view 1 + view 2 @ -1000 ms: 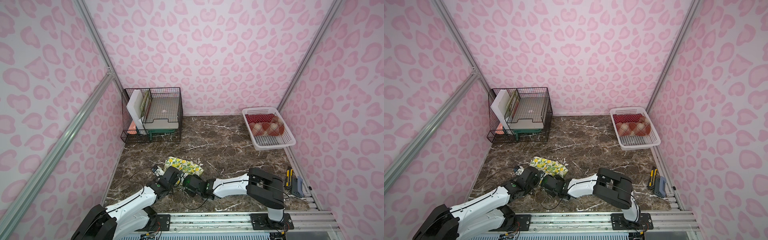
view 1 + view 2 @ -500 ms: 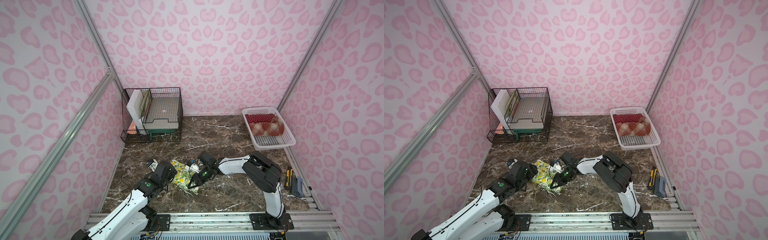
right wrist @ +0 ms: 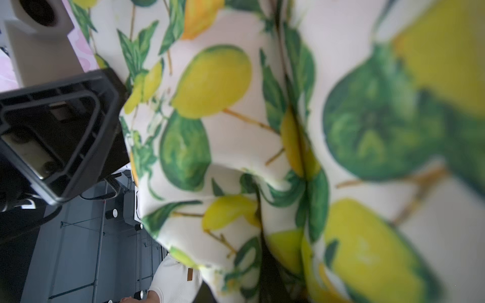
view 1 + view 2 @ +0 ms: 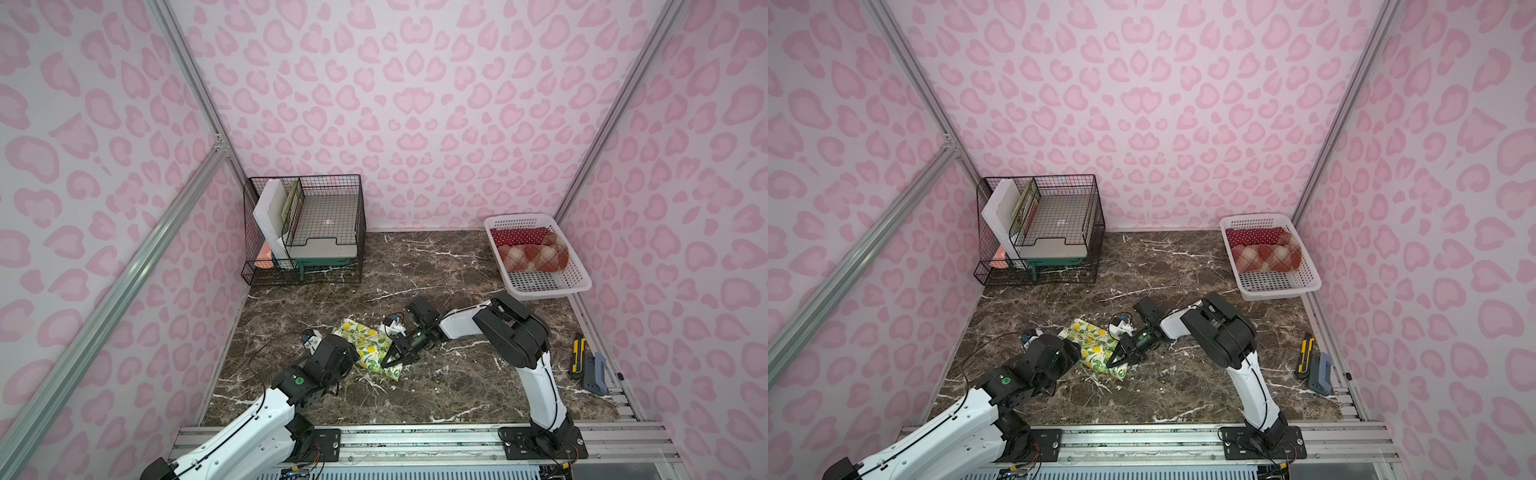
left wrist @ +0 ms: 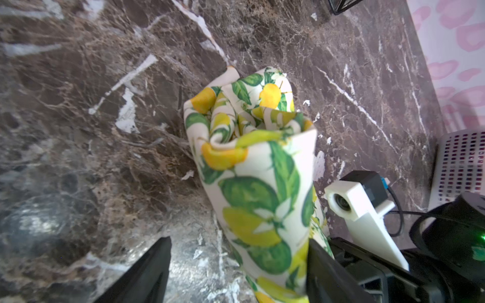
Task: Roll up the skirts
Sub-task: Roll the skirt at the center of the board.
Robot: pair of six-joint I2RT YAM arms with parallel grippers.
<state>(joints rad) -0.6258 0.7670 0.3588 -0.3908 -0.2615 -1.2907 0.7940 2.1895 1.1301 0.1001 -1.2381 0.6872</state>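
1. Toward the near edge of the dark brown marble-patterned tabletop [image 4: 436, 386], between the two arms, lies the cream cloth skirt printed with yellow lemons and green leaves [image 4: 365, 345]. It is rolled into a loose bundle, and the left wrist view looks into its spiralled end [image 5: 252, 123].
2. Left gripper [image 5: 238, 244]: its black fingers [image 5: 147, 270] stand wide apart. The lemon skirt passes between them and lies against one finger, with nothing clamped.
3. Right gripper [image 4: 392, 359]: it reaches in from the opposite side, fingers drawn together to a point on the near end of the roll, pinching a fold of the lemon skirt. In the right wrist view the cloth [image 3: 236, 105] fills nearly everything and is partly blurred.
4. At the far right corner, well apart from the arms, a white perforated plastic basket [image 4: 540, 291] holds two rolled garments. The red skirt with small white polka dots [image 4: 517, 236] lies at the basket's far end. The rust-red and beige plaid skirt [image 4: 532, 257] lies just in front, touching it.
5. At the far left stands a black wire rack [image 4: 361, 232].
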